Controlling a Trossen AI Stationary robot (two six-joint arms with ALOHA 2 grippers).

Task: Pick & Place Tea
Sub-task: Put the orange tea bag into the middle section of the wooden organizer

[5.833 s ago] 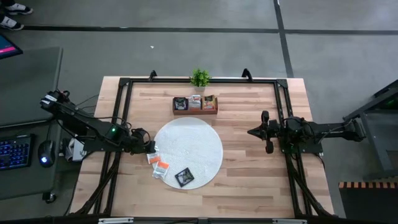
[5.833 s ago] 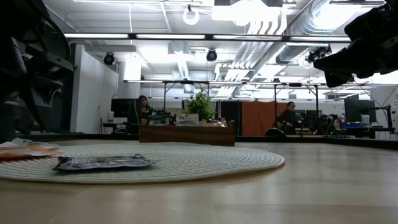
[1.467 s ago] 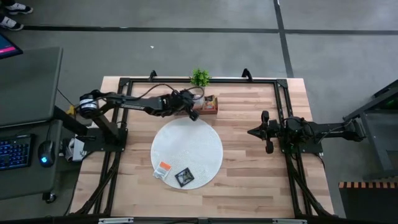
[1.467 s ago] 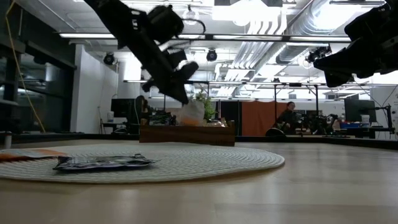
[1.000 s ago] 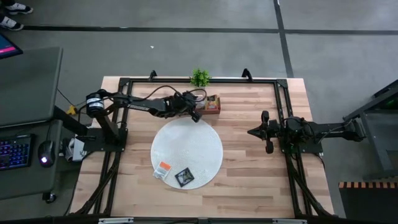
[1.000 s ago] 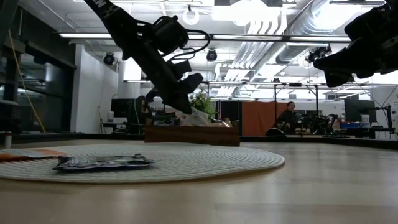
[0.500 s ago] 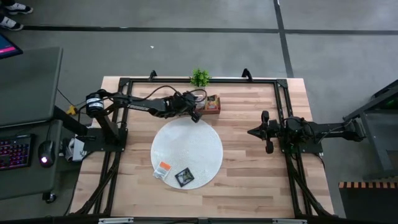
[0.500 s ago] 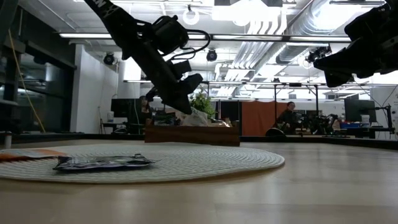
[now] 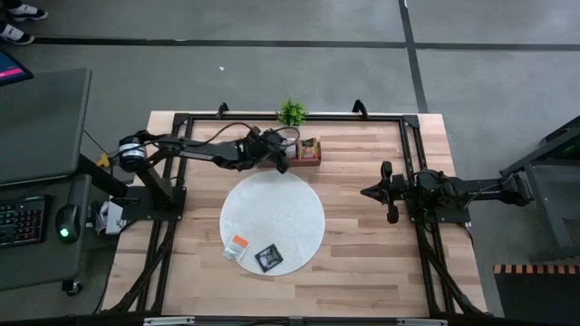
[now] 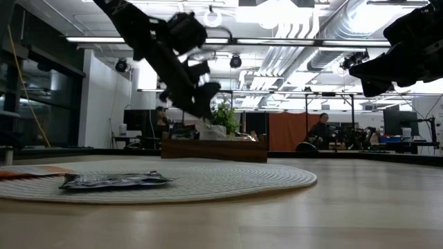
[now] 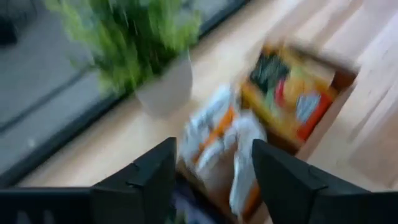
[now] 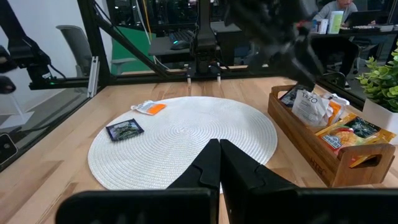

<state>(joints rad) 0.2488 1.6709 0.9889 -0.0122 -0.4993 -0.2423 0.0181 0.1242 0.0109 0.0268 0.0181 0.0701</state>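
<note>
My left gripper (image 9: 283,164) hangs open just above the brown wooden tray (image 9: 296,161) at the table's far side. In the left wrist view its fingers frame white sachets with orange marks (image 11: 217,146) in the tray's middle compartment, beside orange-yellow sachets (image 11: 287,93). In the low view the left gripper (image 10: 203,109) is clear above a white sachet (image 10: 208,129) that stands in the tray. An orange sachet (image 9: 237,244) and a black sachet (image 9: 268,258) lie flat on the round white mat (image 9: 276,213), at its near edge. My right gripper (image 9: 366,192) waits, shut, over the table's right half.
A small potted plant (image 9: 291,112) stands at the far edge just behind the tray. A black metal frame (image 9: 177,145) runs along the table's sides. Bare wood (image 9: 362,254) lies right of the mat and along the near edge. People sit in the room beyond.
My left gripper has risen from the tray and drawn back a little toward the table's left. The white sachet that was at its fingertips now stands in the tray, apart from the gripper. The right arm has kept still.
</note>
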